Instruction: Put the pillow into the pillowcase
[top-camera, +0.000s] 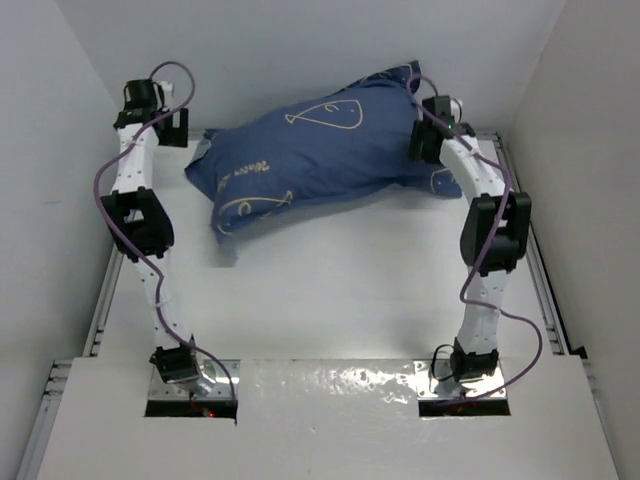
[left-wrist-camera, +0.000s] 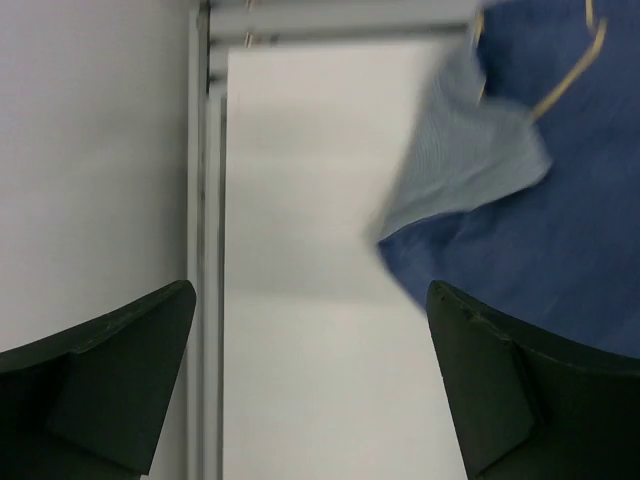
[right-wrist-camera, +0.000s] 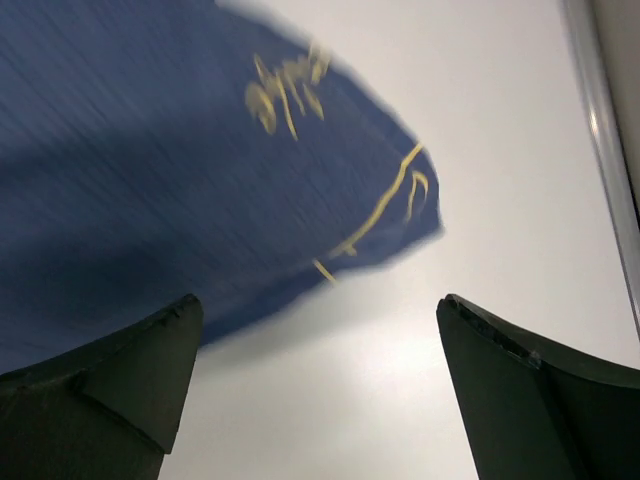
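Navy-blue fabric pillowcase (top-camera: 320, 150) with pale fish drawings lies bulging across the far side of the white table (top-camera: 330, 290), its lighter inner edge showing at the left end. The left gripper (left-wrist-camera: 310, 300) stands wide apart near that end. The right gripper (right-wrist-camera: 320, 305) is likewise spread at the right end, and neither grips anything.

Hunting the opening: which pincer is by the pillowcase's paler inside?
The left pincer: beside it the dark navy fish-print fabric pillowcase shows a pale grey-blue flap; the right pincer sees only navy.
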